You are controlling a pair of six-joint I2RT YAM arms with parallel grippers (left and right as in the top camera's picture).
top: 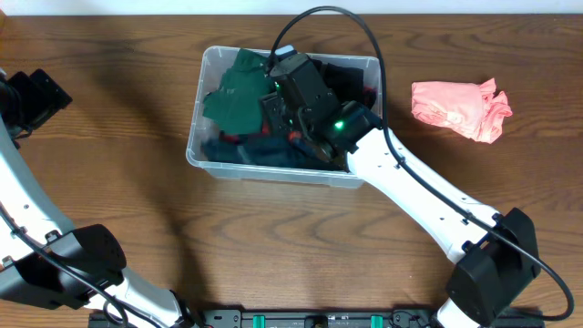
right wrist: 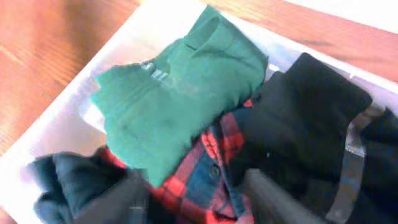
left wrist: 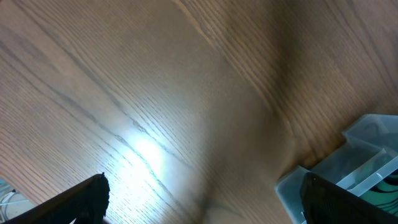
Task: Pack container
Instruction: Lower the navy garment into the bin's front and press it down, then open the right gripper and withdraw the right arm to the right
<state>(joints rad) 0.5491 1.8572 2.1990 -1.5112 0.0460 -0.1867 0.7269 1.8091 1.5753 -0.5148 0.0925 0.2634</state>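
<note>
The container (top: 194, 146) is a clear plastic bin in the middle of the table, holding a green garment (top: 239, 91), a red plaid shirt (right wrist: 214, 146) and dark clothes (right wrist: 311, 112). My right gripper (top: 276, 107) is above the bin over the clothes. In the right wrist view its blurred fingers (right wrist: 134, 199) stand apart around the plaid shirt, right gripper (right wrist: 199, 186) open. My left gripper (top: 32, 96) hangs at the table's far left, left gripper (left wrist: 202, 199) wide open above bare wood, with a corner of the container (left wrist: 367, 155) beside one finger.
A crumpled pink garment (top: 460, 107) lies on the table to the right of the bin. The right arm (top: 428, 200) crosses from the front right edge to the bin. Bare wooden tabletop (top: 118, 164) lies between the bin and the left arm.
</note>
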